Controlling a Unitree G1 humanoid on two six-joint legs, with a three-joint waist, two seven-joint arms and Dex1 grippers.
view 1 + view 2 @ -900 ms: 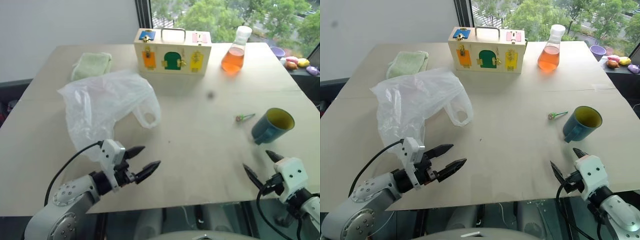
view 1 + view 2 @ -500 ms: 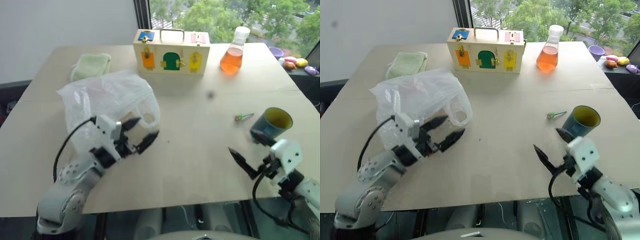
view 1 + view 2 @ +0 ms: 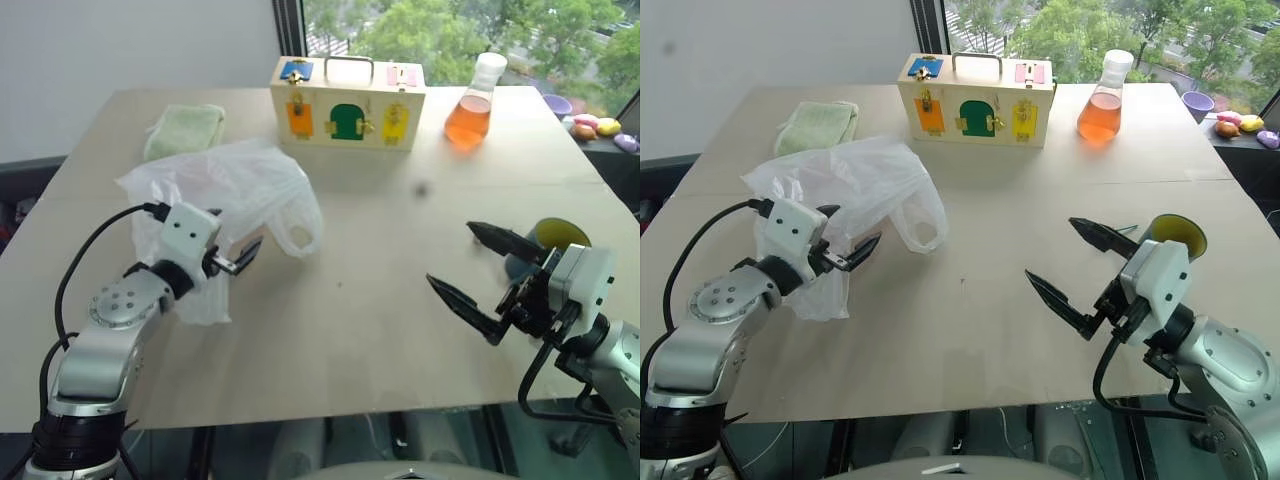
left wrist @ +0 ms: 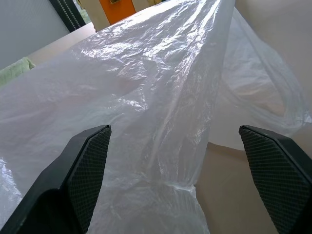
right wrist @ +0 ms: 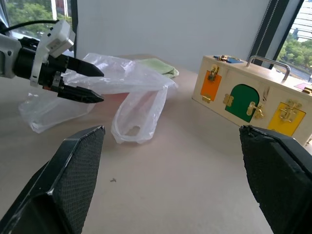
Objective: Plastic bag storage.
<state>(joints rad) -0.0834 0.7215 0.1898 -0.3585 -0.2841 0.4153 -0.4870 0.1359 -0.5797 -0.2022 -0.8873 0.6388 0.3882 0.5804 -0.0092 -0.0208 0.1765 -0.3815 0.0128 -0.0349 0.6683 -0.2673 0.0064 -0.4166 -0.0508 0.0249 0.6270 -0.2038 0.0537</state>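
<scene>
A big see-through white plastic bag (image 3: 845,195) lies crumpled on the left part of the pale worktop (image 3: 990,330). One of its handle loops (image 3: 918,225) sticks out toward the middle of the worktop. The left pincer (image 3: 848,238) is right at the near edge of the bag, with its two black fingers spread apart. In the left wrist view the crinkly bag sits between the two fingers (image 4: 87,168), but they are not squeezing it. The right pincer (image 3: 1077,267) is up above the right side of the worktop, well away from the bag. Its fingers are wide apart too and hold nothing. It points across toward the left side. Just behind the right pincer is a blue cup (image 3: 1178,235) that is yellow inside, partly hidden by the arm. A folded pale green cloth (image 3: 818,125) lies at the far left, just past the bag. A wooden box (image 3: 977,100) with a handle and little orange, green and yellow doors stands at the far middle of the worktop. Next to it, to the right, stands a glass flask (image 3: 1103,100) with orange liquid and a white cap. Some small colourful things (image 3: 1230,122) sit past the far right corner, too little to make out.
</scene>
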